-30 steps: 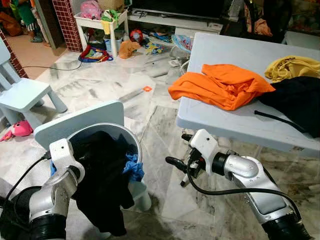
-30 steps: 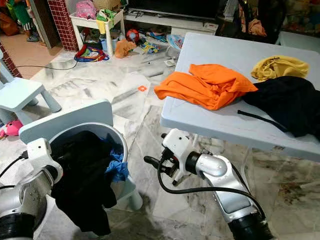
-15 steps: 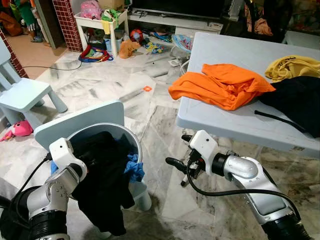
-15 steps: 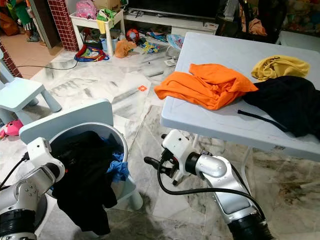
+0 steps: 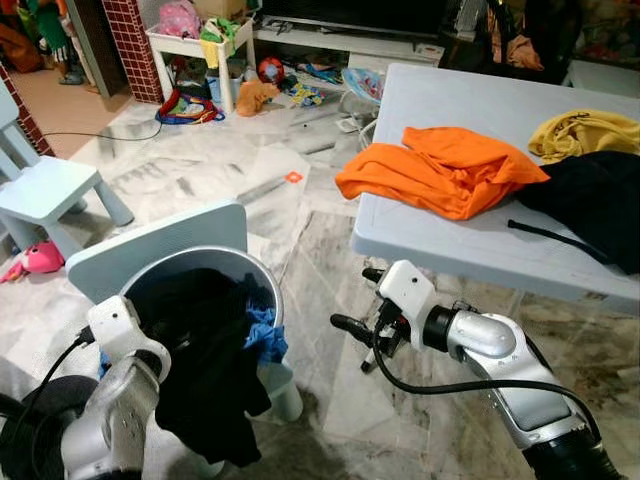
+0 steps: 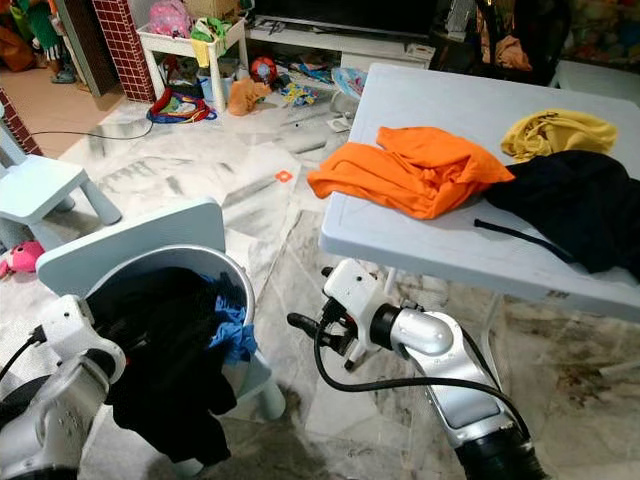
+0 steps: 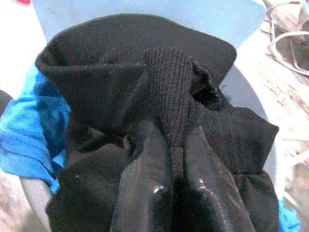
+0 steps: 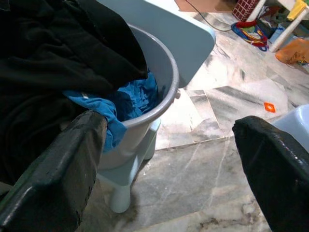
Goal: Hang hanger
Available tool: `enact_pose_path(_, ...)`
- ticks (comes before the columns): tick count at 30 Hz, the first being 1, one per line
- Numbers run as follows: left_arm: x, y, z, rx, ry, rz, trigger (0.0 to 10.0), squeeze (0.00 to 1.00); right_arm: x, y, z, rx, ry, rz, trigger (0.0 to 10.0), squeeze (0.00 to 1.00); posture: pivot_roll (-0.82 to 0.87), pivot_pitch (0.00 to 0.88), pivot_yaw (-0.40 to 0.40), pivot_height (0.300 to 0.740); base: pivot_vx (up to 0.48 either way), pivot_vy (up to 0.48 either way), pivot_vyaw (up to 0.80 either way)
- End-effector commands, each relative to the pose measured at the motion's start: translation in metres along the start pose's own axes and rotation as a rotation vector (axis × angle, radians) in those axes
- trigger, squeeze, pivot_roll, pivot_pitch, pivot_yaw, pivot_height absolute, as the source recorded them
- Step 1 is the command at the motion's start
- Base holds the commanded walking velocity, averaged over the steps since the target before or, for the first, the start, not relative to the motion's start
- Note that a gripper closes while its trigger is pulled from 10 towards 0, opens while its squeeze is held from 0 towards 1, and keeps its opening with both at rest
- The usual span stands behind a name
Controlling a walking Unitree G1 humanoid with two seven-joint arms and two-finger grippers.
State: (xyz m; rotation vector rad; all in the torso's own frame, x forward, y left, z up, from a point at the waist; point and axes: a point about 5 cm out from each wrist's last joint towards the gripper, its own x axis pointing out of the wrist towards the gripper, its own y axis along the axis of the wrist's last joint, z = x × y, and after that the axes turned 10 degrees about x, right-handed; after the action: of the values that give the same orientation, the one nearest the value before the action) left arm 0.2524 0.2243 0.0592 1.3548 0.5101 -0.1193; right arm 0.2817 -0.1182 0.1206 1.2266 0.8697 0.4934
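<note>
The left hand, pinched on the black garment, has shifted slightly beside the basket. The right hand is held spread. No hanger is yet engaged.

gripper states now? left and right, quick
Left gripper: shut on black garment in the bucket.
Right gripper: open, empty.

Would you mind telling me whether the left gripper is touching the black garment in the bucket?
Touching. The left wrist view shows the left gripper's fingers closed on a ribbed fold of the black garment, pinched between them.
</note>
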Motion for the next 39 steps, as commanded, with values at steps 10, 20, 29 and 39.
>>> enact_pose_path(10, -0.020, 0.005, 0.006, 0.199, 0.013, 0.197, 0.0, 0.00, 0.001, -0.001, 0.003, -0.010, -0.009, -0.008, 10.0, 0.00, -0.09, 0.064, -0.026, 0.740, 0.000, 0.000, 0.00)
enact_pose_path(20, -0.024, -0.031, 0.004, 0.163, -0.032, -0.055, 10.0, 1.00, 0.001, -0.002, 0.003, -0.010, -0.002, -0.011, 10.0, 0.00, -0.10, 0.063, -0.032, 0.740, 0.000, 0.000, 0.00)
enact_pose_path(29, -0.022, 0.000, 0.006, 0.119, -0.092, -0.084, 10.0, 1.00, 0.000, -0.003, 0.003, -0.017, 0.006, -0.019, 10.0, 0.00, -0.10, 0.063, -0.033, 0.740, 0.000, 0.000, 0.00)
enact_pose_path(39, -0.026, 0.010, 0.011, -0.018, -0.155, -0.195, 10.0, 0.00, 0.002, -0.004, 0.001, -0.022, 0.018, -0.024, 10.0, 0.00, -0.09, 0.065, -0.030, 0.740, 0.000, 0.000, 0.00)
